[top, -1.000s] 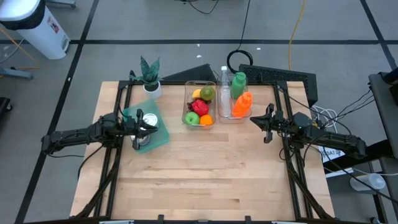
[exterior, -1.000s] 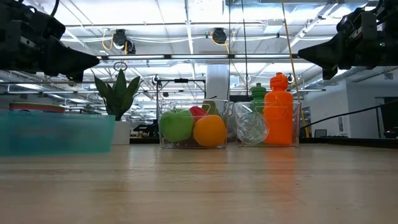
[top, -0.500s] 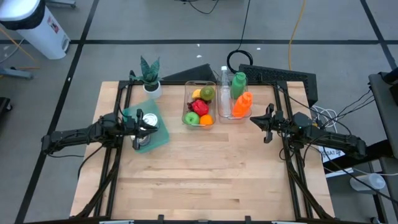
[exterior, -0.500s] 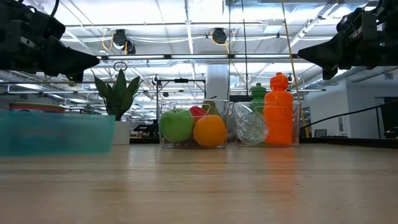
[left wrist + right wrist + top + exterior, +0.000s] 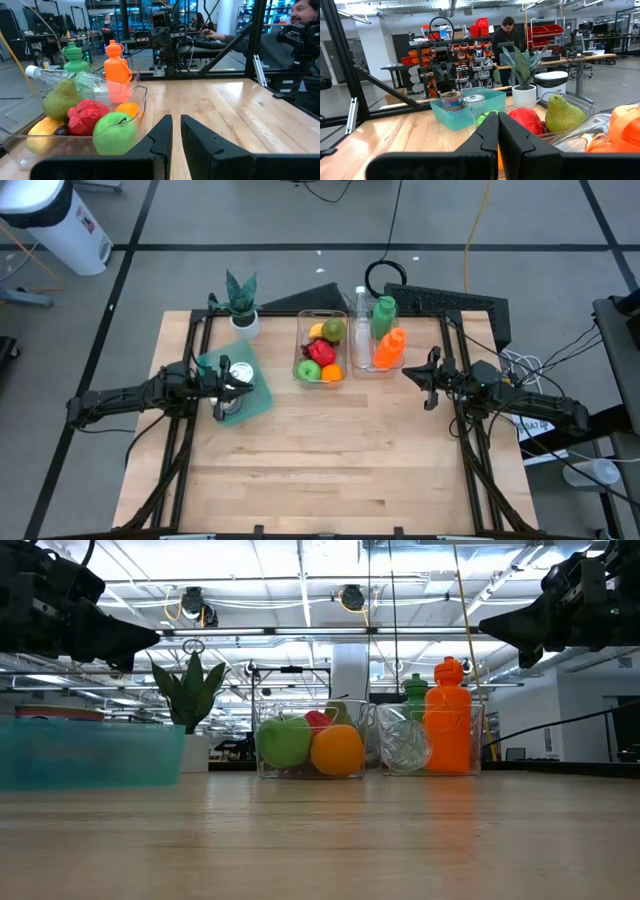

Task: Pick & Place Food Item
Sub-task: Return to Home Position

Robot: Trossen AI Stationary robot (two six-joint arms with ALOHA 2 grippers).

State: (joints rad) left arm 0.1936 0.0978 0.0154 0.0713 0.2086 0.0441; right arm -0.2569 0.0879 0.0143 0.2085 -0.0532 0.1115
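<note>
High view showed the table [image 5: 330, 450] with both arms lying low along its sides, left arm reaching over the teal bin [image 5: 260, 398] of cans, right arm near the right edge, just beside the bin of bottles [image 5: 366, 371]. Left transparent bin [image 5: 321, 312] sat at the back centre, full of fruit. Pear [image 5: 333, 330] was inside it, toward the far end, so placing looked done. Left pincer [image 5: 175, 125] was pressed nearly together, holding nothing. Right pincer [image 5: 498, 120] was likewise closed up and empty. Step in hand read as the retreat to home pose. Next move likely called for pulling each arm back without carrying anything, the left one keeping clear of the teal bin's rim and cans.
</note>
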